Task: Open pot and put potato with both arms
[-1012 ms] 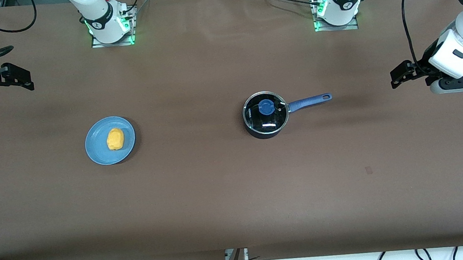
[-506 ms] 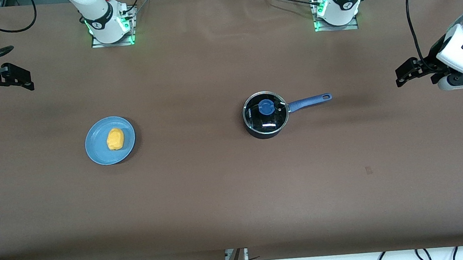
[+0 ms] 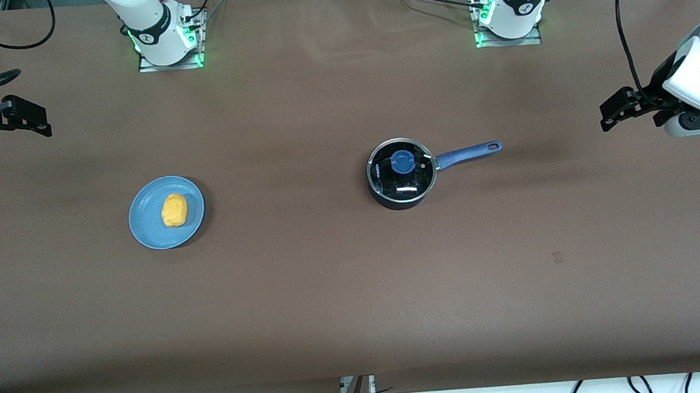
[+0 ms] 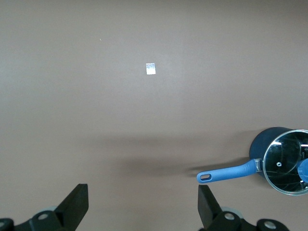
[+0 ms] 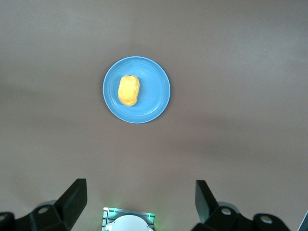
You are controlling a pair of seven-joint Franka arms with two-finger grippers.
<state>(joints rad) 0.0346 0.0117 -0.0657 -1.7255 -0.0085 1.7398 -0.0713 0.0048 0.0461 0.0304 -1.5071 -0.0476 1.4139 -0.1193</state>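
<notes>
The black pot (image 3: pixel 401 178) stands mid-table with its glass lid on, blue knob (image 3: pixel 403 162) on top and blue handle (image 3: pixel 468 153) pointing toward the left arm's end. It also shows in the left wrist view (image 4: pixel 281 161). The yellow-orange potato (image 3: pixel 174 210) lies on a light-blue plate (image 3: pixel 151 227) toward the right arm's end, and shows in the right wrist view (image 5: pixel 128 90). My left gripper (image 3: pixel 608 115) hangs open and empty over the table's left-arm end (image 4: pixel 143 202). My right gripper (image 3: pixel 41 121) hangs open and empty over the right-arm end (image 5: pixel 141 197).
The two arm bases (image 3: pixel 167 41) (image 3: pixel 509 14) stand along the table's edge farthest from the front camera. A small pale mark (image 3: pixel 557 257) lies on the brown table nearer to the front camera than the pot's handle. Cables run along the near edge.
The left arm has drawn back a little toward its end of the table. The right arm, the pot and the potato have not moved.
</notes>
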